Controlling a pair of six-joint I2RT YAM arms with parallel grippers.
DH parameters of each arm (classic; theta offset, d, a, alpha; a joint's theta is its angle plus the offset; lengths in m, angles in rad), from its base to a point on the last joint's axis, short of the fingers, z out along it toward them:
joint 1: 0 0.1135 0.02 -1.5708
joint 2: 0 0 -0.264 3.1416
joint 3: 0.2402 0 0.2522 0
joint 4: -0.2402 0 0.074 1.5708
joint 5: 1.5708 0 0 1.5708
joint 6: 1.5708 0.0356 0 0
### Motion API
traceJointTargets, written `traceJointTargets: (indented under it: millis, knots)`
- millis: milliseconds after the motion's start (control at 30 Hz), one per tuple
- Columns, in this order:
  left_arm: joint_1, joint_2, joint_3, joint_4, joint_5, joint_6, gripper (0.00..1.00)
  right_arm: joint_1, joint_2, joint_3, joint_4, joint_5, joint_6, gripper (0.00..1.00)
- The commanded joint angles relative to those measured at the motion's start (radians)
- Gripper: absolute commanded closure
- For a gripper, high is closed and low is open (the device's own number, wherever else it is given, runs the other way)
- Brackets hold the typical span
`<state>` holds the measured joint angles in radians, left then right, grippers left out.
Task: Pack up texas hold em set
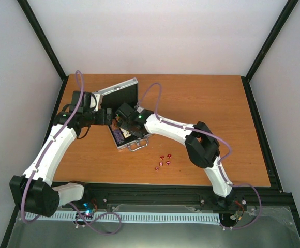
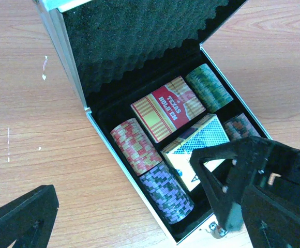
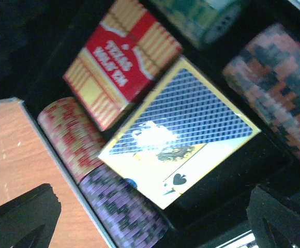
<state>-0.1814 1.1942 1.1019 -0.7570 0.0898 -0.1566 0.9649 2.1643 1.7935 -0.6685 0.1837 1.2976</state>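
Note:
The silver briefcase (image 1: 139, 140) lies open on the table, its foam-lined lid (image 2: 134, 41) standing up. Inside are red (image 2: 134, 147), purple (image 2: 166, 191), green (image 2: 209, 88) and orange-black (image 3: 279, 82) chip stacks. Between them lie the red card deck (image 2: 168, 108) and the blue-yellow deck (image 3: 183, 129), which sits askew with a corner over the purple chips. My right gripper (image 3: 152, 222) hangs open just above the blue-yellow deck, holding nothing. At the case's left side my left gripper (image 2: 145, 222) is open and empty. Several tiny red dice (image 1: 163, 161) lie on the table right of the case.
The case's handle (image 1: 136, 147) points toward the arms' bases. Both grippers crowd together over the case, the right arm's finger (image 2: 217, 175) showing in the left wrist view. Bare wooden table (image 1: 217, 113) stretches to the right and behind.

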Motion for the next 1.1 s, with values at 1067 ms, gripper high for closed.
traceJointTargets:
  millis: [1067]
  knots:
    - [0.007,0.066,0.044,0.040,-0.058,-0.026,0.00,-0.127,0.197,0.216,-0.135,-0.314,-0.772,0.00]
